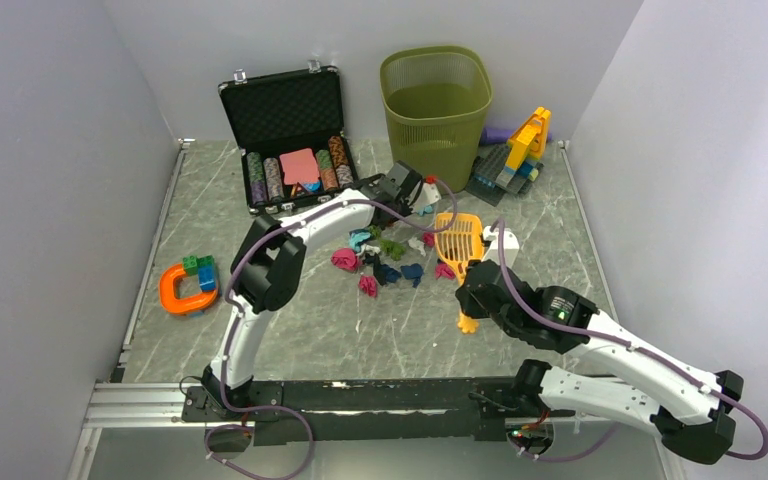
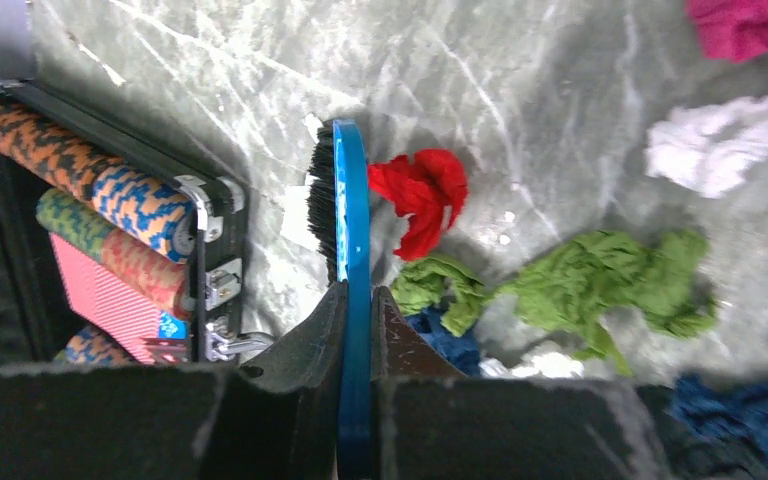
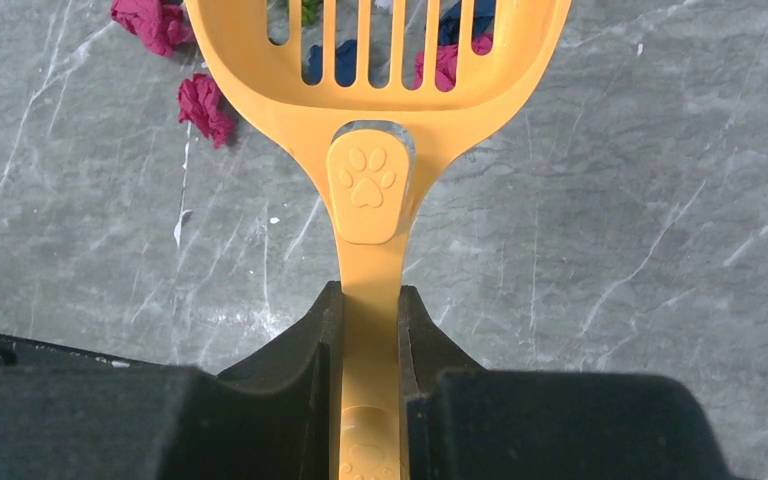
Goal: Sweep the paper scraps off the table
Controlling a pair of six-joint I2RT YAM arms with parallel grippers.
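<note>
Several crumpled paper scraps (image 1: 388, 258) in pink, navy, green and white lie clustered mid-table (image 1: 360, 335). My left gripper (image 1: 401, 190) (image 2: 358, 292) is shut on the flat blue handle of a black-bristled brush (image 2: 345, 205), which stands at the far edge of the cluster. A red scrap (image 2: 422, 195) lies just beside the bristles, with green scraps (image 2: 610, 280), a white one (image 2: 720, 145) and a navy one (image 2: 448, 342) nearby. My right gripper (image 1: 475, 285) (image 3: 370, 292) is shut on the handle of a yellow slotted scoop (image 1: 457, 238) (image 3: 370, 190), on the cluster's right side. Pink scraps (image 3: 205, 105) lie left of the scoop.
An open black case of poker chips (image 1: 290, 140) stands at the back left, its corner close to the brush (image 2: 210, 215). A green mesh basket (image 1: 435, 100) stands at the back, toy bricks (image 1: 515, 160) to its right. An orange ring with bricks (image 1: 188, 285) lies left.
</note>
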